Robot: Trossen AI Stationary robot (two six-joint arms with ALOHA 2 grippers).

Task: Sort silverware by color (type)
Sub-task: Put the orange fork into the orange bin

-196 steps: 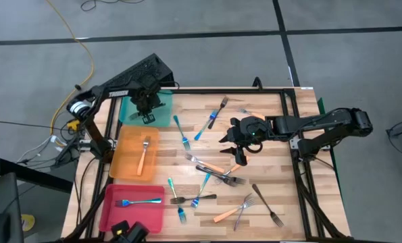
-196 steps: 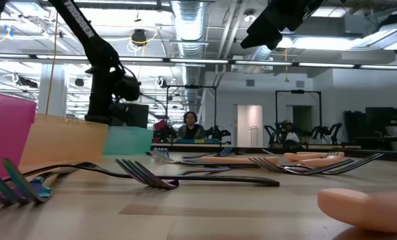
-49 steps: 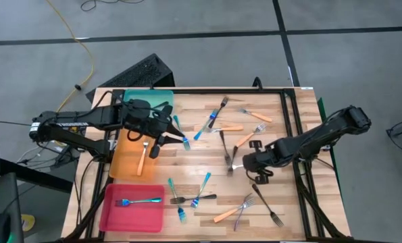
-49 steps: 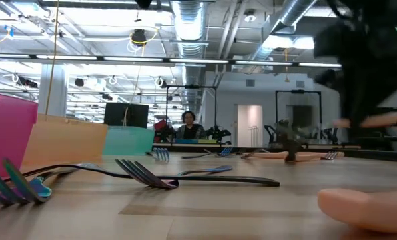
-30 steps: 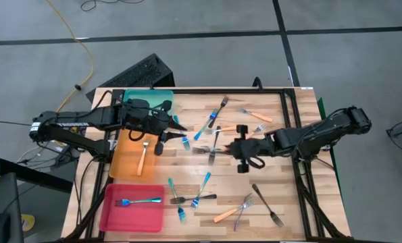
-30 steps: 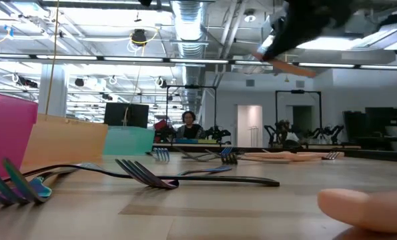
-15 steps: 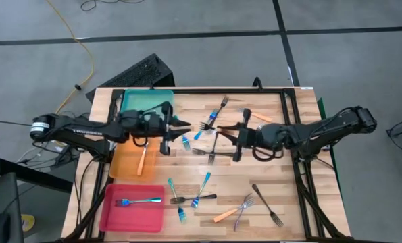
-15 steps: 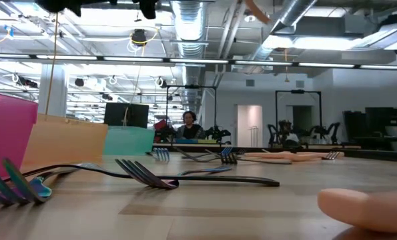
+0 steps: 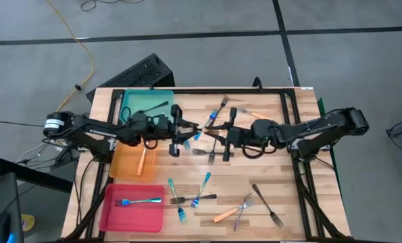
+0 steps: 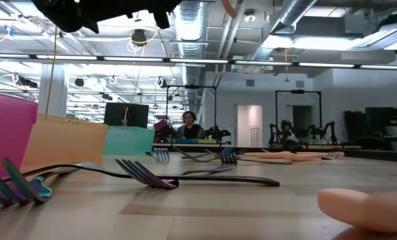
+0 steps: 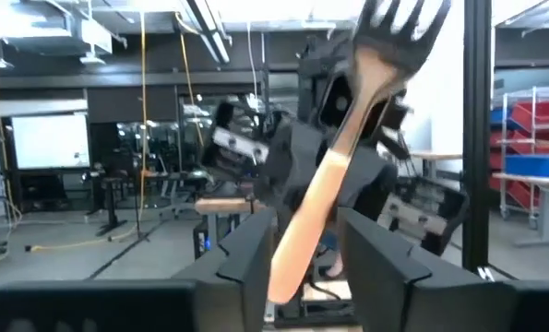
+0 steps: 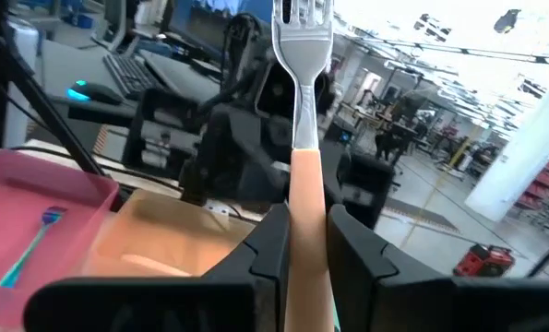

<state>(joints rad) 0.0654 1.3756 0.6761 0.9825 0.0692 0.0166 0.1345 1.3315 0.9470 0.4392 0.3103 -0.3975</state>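
An orange-handled fork stands about upright over the table's middle, tines up, and my right gripper is shut on it. My left gripper faces the right one, open. Its fingers stand on either side of the same fork's handle. Several blue, orange and dark forks lie loose on the table, among them a blue one and a dark one. The low view shows only the dark left arm and a bit of orange handle at its top edge. My right gripper pinches the fork's orange handle low down between its two fingers, which come in level from the table's right. The fork is lifted clear of the table and stands up out of the hold with its tines on top. My left gripper's fingers flank the handle; whether one touches it I cannot tell.
A teal tray holding a dark fork, an orange tray holding an orange fork and a pink tray holding a blue fork line the table's left edge. A dark frame runs along the far and right edges.
My right gripper has risen with the orange fork and gone toward the table's left, tipping from pointing down to level. My left gripper has come toward the table's middle and tipped up to level. The two now face each other closely, with the fork between them.
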